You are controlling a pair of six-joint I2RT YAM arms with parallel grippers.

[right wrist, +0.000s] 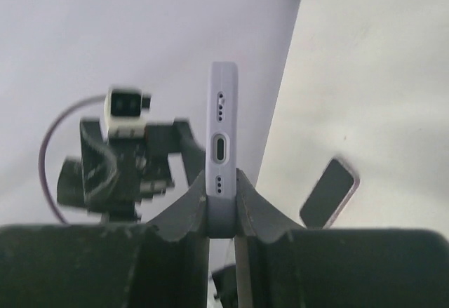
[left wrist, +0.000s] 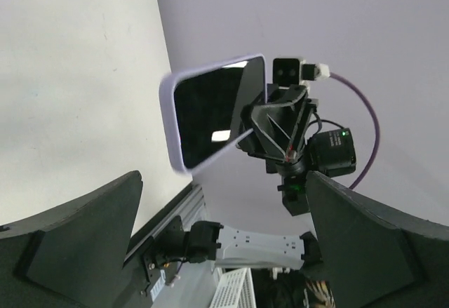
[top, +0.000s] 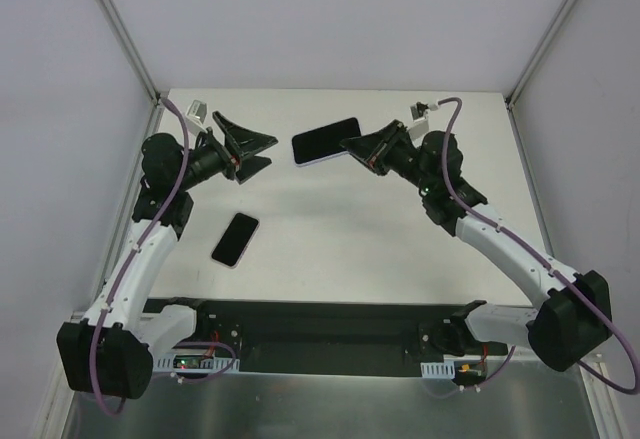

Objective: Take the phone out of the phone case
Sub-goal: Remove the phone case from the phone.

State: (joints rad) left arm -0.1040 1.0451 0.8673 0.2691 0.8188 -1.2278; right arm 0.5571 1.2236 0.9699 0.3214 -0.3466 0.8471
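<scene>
The right hand (top: 350, 146) pinches the lilac phone case (top: 322, 142) by its end, holding it aloft. The left hand (top: 268, 152), facing it, gapes wide and grasps nothing. Another phone (top: 235, 239) lies on the worktop (top: 380, 249), below the left hand towards its base. The pinch looks narrow, and a slip could drop the case.

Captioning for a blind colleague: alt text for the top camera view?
The right gripper holds a lilac phone case above the white table; the left gripper faces it, open and empty. A dark phone lies flat near the left arm.
</scene>
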